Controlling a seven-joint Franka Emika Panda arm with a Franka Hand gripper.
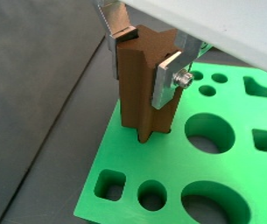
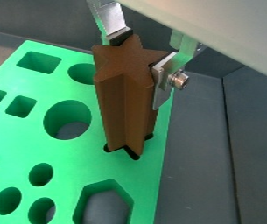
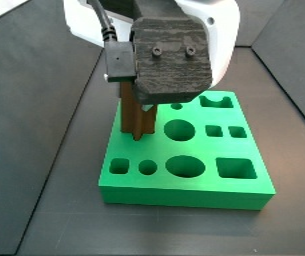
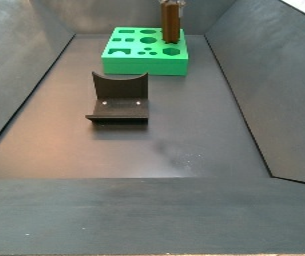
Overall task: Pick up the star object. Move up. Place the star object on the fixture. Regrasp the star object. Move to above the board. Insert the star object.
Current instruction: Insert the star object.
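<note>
The gripper's fingers are clearly visible holding the star object in both wrist views. The lower end of the star object [image 2: 125, 96] is visible on top of its hole.
</note>
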